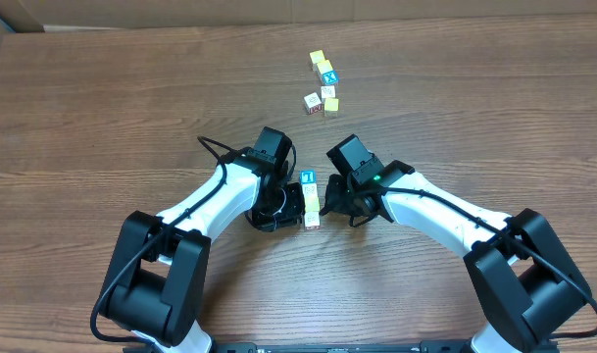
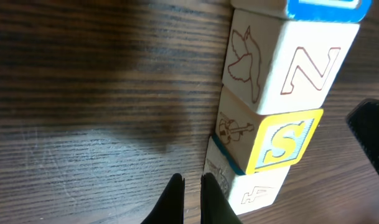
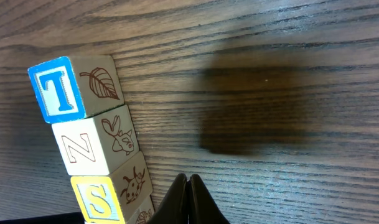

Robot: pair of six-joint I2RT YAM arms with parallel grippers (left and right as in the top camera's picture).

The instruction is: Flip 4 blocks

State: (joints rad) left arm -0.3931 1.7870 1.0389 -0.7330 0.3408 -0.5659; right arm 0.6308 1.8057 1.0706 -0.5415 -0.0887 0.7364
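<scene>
- On the table's (image 1: 92,98) left side, the left arm (image 1: 195,211) is reaching in twd the middle, white links w/ black joints.
- Left gripper (image 2: 192,182) is pointing down at the wood. Its jaws are clenched w/ only a sliver btwn them and nothing pinched. The tips are sitting just beside the near end of the row; can't tell if they're touching it.
- Four blocks (image 1: 310,201) are lying in one straight row btwn the two grippers, each touching the next, running away from the robot's base.
- Far end: blue-framed T block (image 3: 55,89) is showing a leaf on its side face.
- Next: pale N block (image 3: 80,149) is showing a bird on one side and a fish-like drawing on the other.
- Then: yellow-framed S block (image 2: 287,140) is showing a ladybug on the side facing the right wrist cam.
- Near end: last block (image 2: 254,193) is looking pale w/ outline lettering I can't read; from overhead it's looking reddish.
- Farther back, a bit right of the row, a loose bunch of spare cubes (image 1: 323,83) is sitting well apart from both grippers, incl. a blue one marked X (image 1: 326,75).
- Right gripper (image 3: 188,182) is pointing down just right of the row, jaws pressed fully together, gripping nothing.
- Right arm (image 1: 445,211) is stretching in from the right side.
</scene>
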